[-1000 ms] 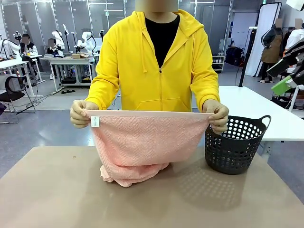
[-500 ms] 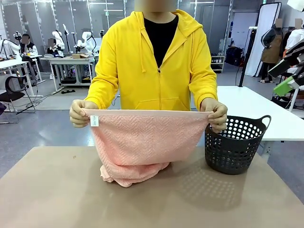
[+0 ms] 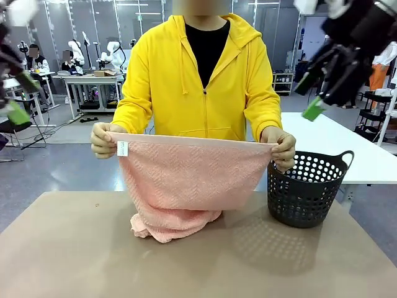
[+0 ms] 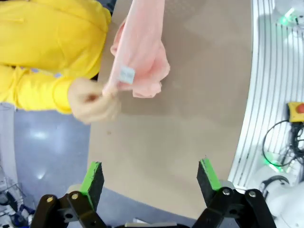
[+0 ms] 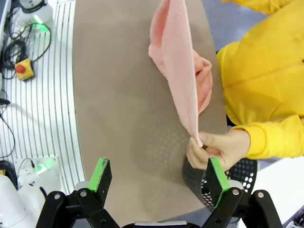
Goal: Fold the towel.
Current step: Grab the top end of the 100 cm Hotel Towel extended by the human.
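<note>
We can read no words, numbers or brand marks anywhere. The one label we find is a small white tag hanging at an upper corner of the towel, just beside the person's hand. Its print is too small and blurred for us to make out.

Front view faces across the table; both wrist views look down, sharing the towel.
</note>
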